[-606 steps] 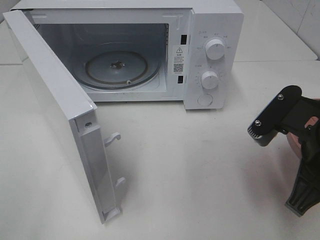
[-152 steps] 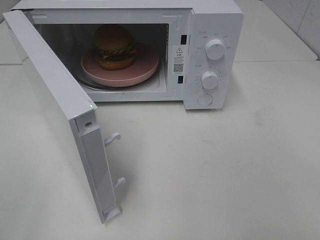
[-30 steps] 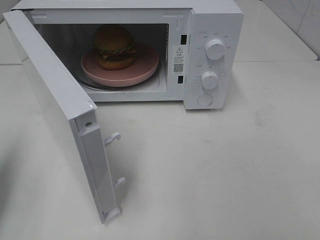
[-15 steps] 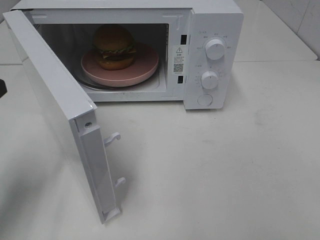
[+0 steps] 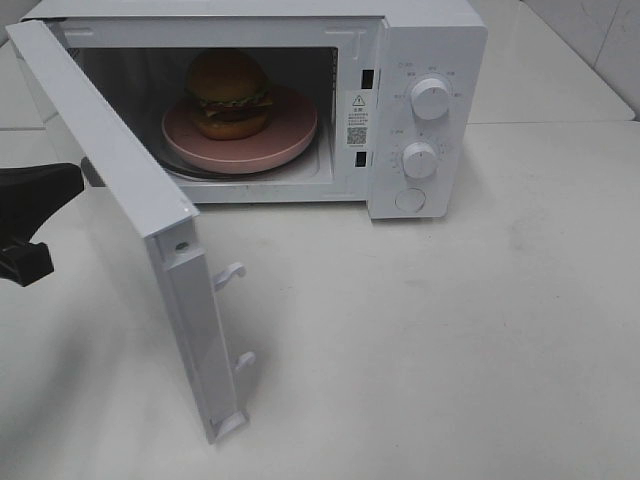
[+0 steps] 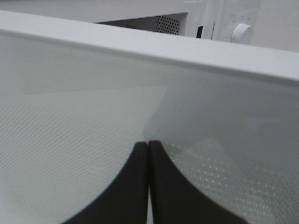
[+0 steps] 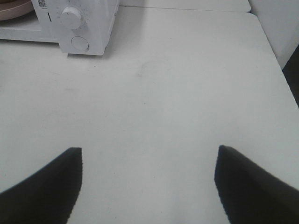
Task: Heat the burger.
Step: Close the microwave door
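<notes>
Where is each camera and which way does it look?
High: above the front, looking down into the open microwave at the burger; left claw beside the door.
Left wrist: on the left arm, facing the door's outside up close; its shut claw shows.
Right wrist: on the right arm, looking over the table toward the knobs; open right claw shows.
Shared: high and left wrist both show door and left claw.

The microwave (image 5: 430, 40) sits on the table (image 5: 480, 330) at 12 o'clock. Its door (image 5: 110, 160) swings out toward 7 o'clock. Inside, the burger (image 5: 228, 92) sits on the plate (image 5: 285, 135). Two knobs (image 5: 430, 99) are at 3 o'clock from the opening. The left end effector (image 5: 72, 180) is at 9 o'clock, just beside the door's outer side. The right end effector (image 7: 148, 149) is over the table, well apart from the microwave.
</notes>
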